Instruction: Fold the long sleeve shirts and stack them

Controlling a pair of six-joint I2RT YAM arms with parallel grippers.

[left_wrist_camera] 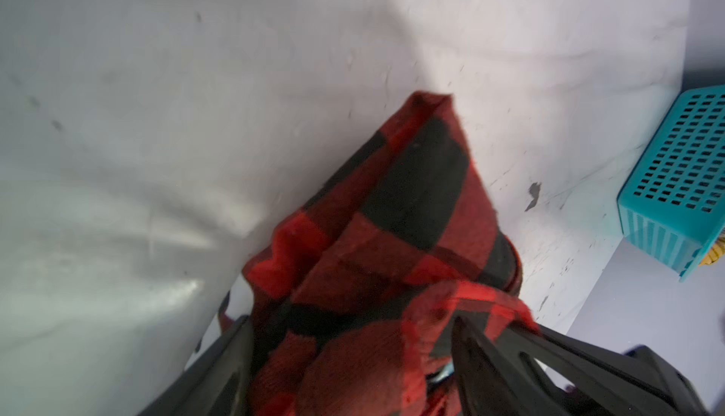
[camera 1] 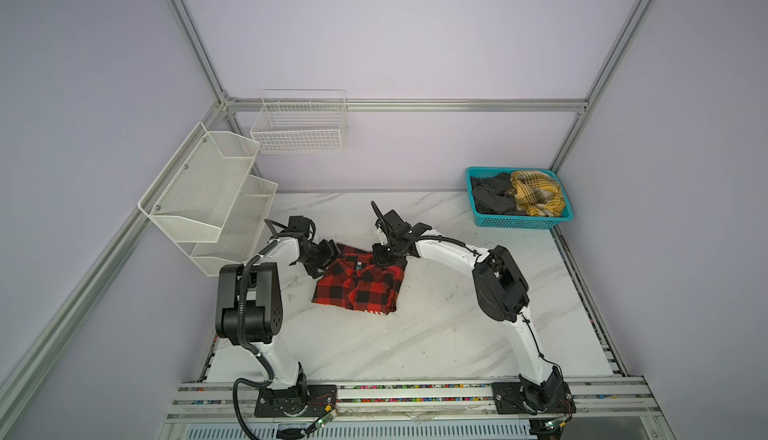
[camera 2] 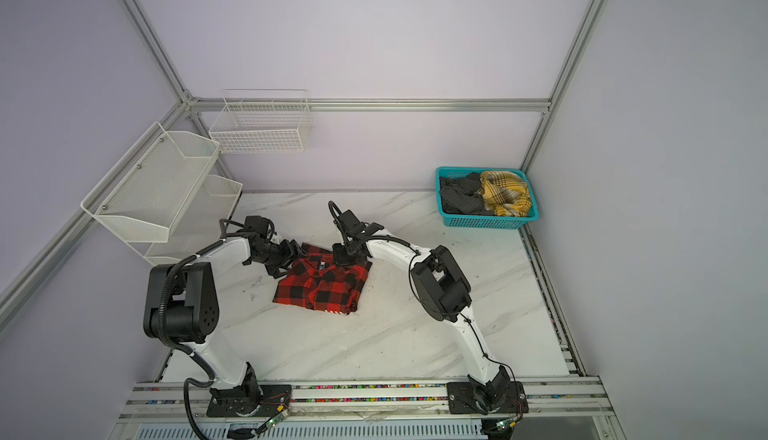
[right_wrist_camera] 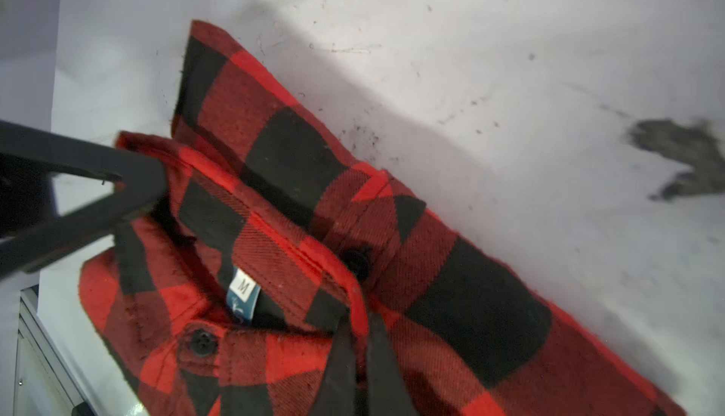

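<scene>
The red-and-black check shirt point(camera 1: 361, 288) point(camera 2: 322, 290) lies folded on the marble table, collar toward the back. My left gripper point(camera 1: 328, 260) point(camera 2: 291, 260) is at its back left corner; the left wrist view shows this gripper point(left_wrist_camera: 349, 320) open wide, with bunched shirt cloth point(left_wrist_camera: 392, 217) filling the gap. My right gripper point(camera 1: 382, 257) point(camera 2: 343, 256) is at the collar. In the right wrist view it point(right_wrist_camera: 360, 316) is shut on a red fold of the shirt point(right_wrist_camera: 274, 159) beside the collar. A yellow plaid shirt point(camera 1: 538, 193) and a dark grey shirt point(camera 1: 492, 197) lie crumpled in a basket.
The teal plastic basket point(camera 1: 519, 221) point(camera 2: 486, 222) stands at the table's back right corner. A white mesh two-tier rack point(camera 1: 208, 197) hangs on the left wall and a white wire basket point(camera 1: 299, 126) on the back wall. Bare marble lies in front of the shirt.
</scene>
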